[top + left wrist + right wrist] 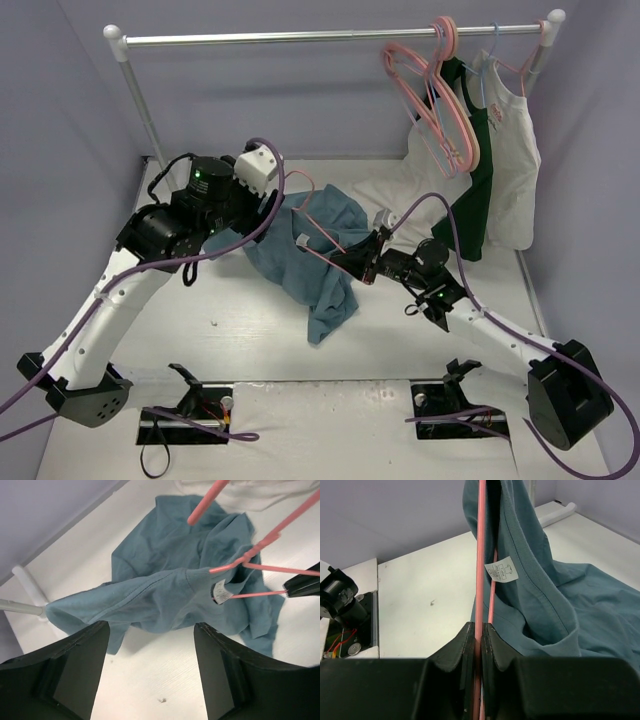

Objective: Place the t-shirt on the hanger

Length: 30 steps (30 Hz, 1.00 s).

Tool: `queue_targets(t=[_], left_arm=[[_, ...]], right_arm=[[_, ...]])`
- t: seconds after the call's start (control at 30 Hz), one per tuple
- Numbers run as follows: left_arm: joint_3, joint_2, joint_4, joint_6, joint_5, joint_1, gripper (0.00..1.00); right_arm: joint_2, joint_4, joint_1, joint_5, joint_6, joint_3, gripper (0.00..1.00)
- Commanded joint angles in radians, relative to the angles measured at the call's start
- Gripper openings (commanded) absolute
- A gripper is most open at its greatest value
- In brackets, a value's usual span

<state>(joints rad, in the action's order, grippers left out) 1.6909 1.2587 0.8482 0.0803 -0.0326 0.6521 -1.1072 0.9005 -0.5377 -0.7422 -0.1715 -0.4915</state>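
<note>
Lavender walls close in a white desk (250, 340), with a metal clothes rail (300, 38) across 12 o'clock and other garments hanging at 2 o'clock. At the desk's centre the dusty teal-blue cotton t-shirt (312, 262) lies crumpled, its collar lifted off the surface. The right fingers (469, 641) are pinched tight on the thin pink triangular hanger (481, 555). Its long axis runs from 3 o'clock toward 9 o'clock in the overhead view. One shoulder of it is inside the neck opening, just beside the small white neck label (220, 591). The left fingers (85, 650) are spread wide with nothing between them, above the shirt's 9 o'clock side. From them the collar sits ahead at about 1 o'clock. The left arm looks nearer the loose collar edge, so the next move likely needs it to draw that fabric over the hanger's free shoulder.
</note>
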Motion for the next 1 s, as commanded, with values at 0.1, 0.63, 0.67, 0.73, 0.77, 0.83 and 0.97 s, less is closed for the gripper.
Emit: queue_targets(t=[0.1, 0.63, 0.67, 0.73, 0.77, 0.83, 0.97], left_arm=[[0.013, 0.037, -0.069, 0.068, 0.167, -0.100, 0.74], [0.056, 0.156, 0.032, 0.231, 0.626, -0.259, 0.79], [0.052, 0.156, 0.037, 0.234, 0.635, -0.259, 0.79], [0.041, 0.154, 0.038, 0.236, 0.643, -0.259, 0.75], [0.032, 0.156, 0.037, 0.236, 0.651, -0.259, 0.73], [0.023, 0.151, 0.034, 0.233, 0.658, -0.259, 0.56], [-0.011, 0.133, 0.019, 0.230, 0.688, -0.259, 0.34]], right_arm=[[0.015, 0.118, -0.002, -0.059, 0.018, -0.056, 0.00], [0.006, 0.038, 0.005, -0.152, 0.049, -0.117, 0.00], [0.006, 0.037, 0.007, -0.166, 0.049, -0.120, 0.00], [0.003, 0.029, 0.008, -0.172, 0.050, -0.127, 0.00], [0.003, 0.028, 0.008, -0.174, 0.050, -0.133, 0.00], [0.000, 0.028, 0.012, -0.174, 0.049, -0.134, 0.00], [-0.008, 0.017, 0.018, -0.166, 0.050, -0.145, 0.00]])
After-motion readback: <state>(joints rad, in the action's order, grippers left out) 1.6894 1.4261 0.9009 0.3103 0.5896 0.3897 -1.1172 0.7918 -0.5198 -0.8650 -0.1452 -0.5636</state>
